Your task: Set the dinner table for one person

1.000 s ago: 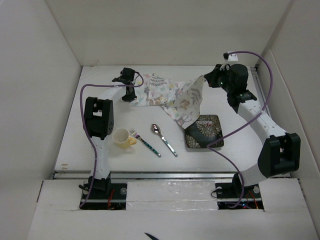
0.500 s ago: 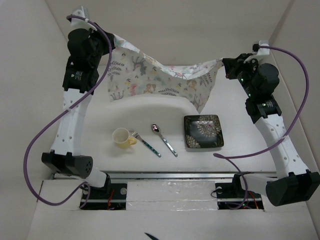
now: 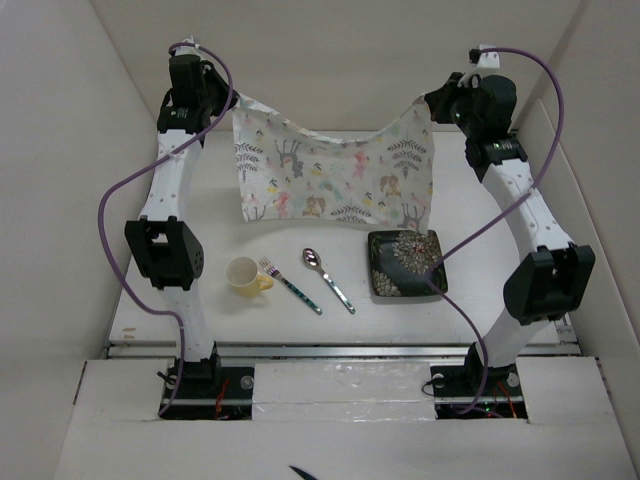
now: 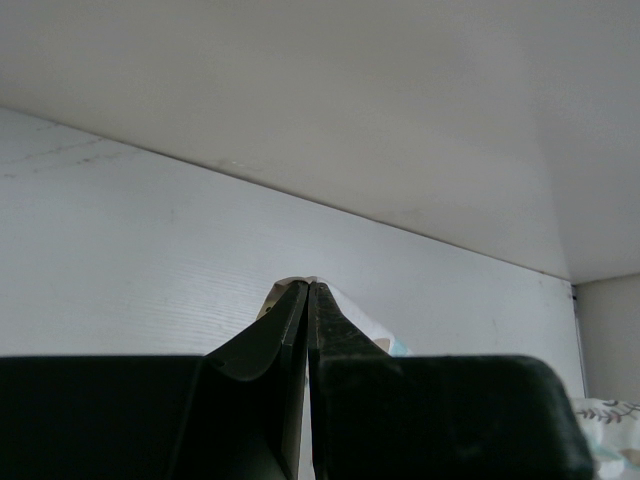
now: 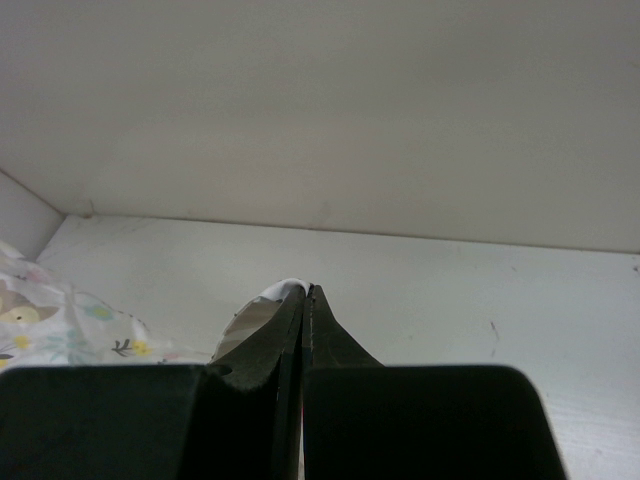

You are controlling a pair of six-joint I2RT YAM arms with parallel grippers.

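Far left, lifted high above the table (image 3: 150, 300): left hand (image 3: 232, 100), fingers pressed together, pinching the top left corner of the floral placemat (image 3: 335, 175). Confirmed from the left wrist camera, with both fingers clamped flat against each other and a sliver of pale cloth poking out at the very tips.

Across the middle, placemat stretched in the air between the two hands, top edge sagging at the centre, printed side facing the overhead camera, the rest hanging down like a little curtain. Hard to tell whether its lower edge touches the table or hangs just clear of it.

Down below, nearer the arm bases and all resting on the table: cream cup (image 3: 243, 275) upright, handle to the right. Just beside it, fork (image 3: 290, 285) lying on a diagonal, tines up by the cup's handle, patterned handle pointing toward the near edge. Next along and roughly parallel, spoon (image 3: 328, 280), bowl at the far end. Further right, dark square plate (image 3: 407, 262) with a pale flower pattern, flat, sitting just below the placemat's lower right corner in the overhead view.

Far right, up high again: right hand (image 3: 432, 100), fingers squeezed together on the placemat's top right corner, a white scrap of cloth showing at the tips in the right wrist view.

Underneath everything, wide and white from the near rail to the back wall: the table.
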